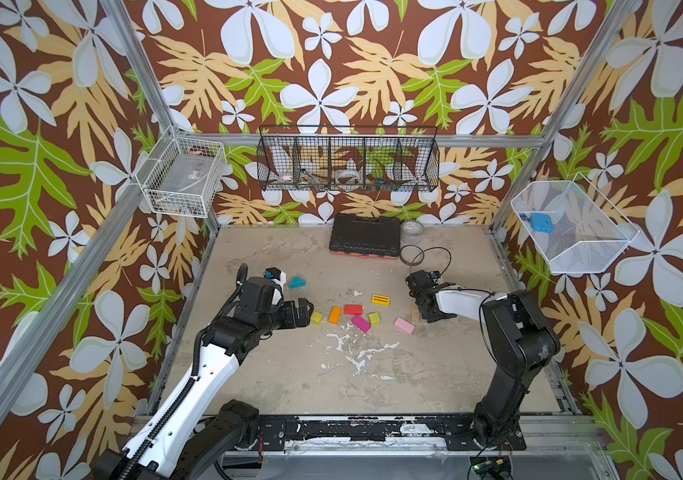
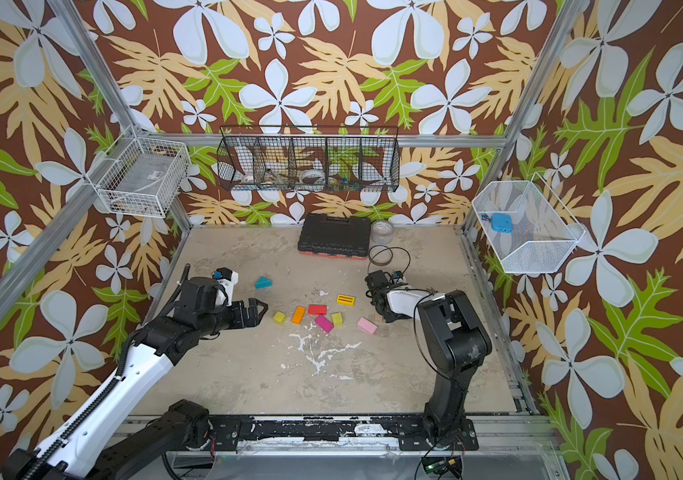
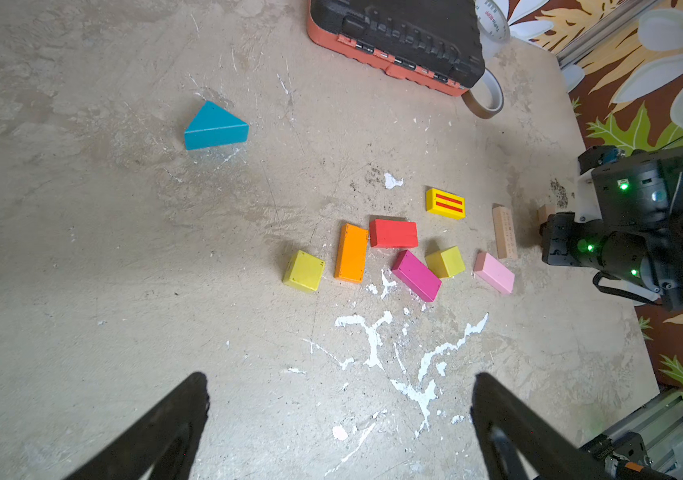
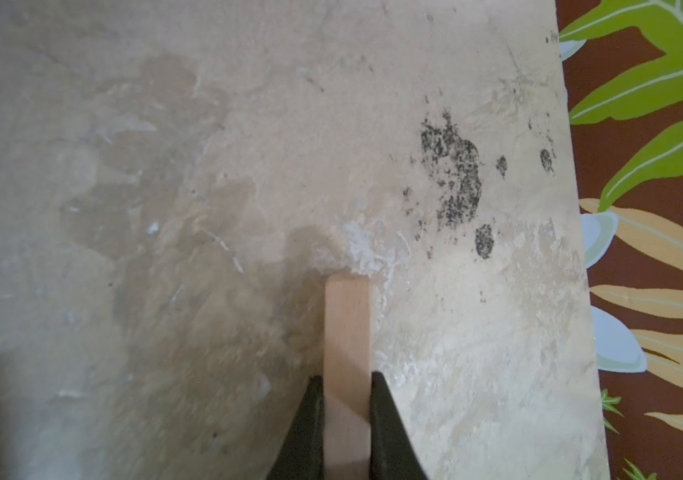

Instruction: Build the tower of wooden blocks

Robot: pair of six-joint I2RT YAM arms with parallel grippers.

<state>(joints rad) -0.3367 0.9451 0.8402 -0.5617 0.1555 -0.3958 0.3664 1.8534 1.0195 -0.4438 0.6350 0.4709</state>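
Note:
Wood blocks lie singly on the table in both top views: teal wedge [image 1: 297, 282], yellow cube [image 1: 317, 318], orange [image 1: 335, 314], red [image 1: 353, 309], magenta [image 1: 361, 323], a second yellow cube [image 1: 374, 318], striped yellow [image 1: 381, 299], pink [image 1: 404, 325] and a plain plank [image 1: 414, 309]. No tower is in view. My left gripper [image 3: 340, 382] is open and empty, just left of the yellow cube [image 3: 303, 271]. My right gripper [image 4: 348, 376] is shut on a second plain plank [image 4: 348, 324], low over the table right of the lying plank [image 3: 504, 232].
A black tool case [image 1: 364, 237] sits at the table's back, with a tape roll [image 1: 412, 229] and a brown ring [image 1: 411, 254] beside it. Wire baskets hang on the walls; the right one holds a blue gadget [image 1: 537, 222].

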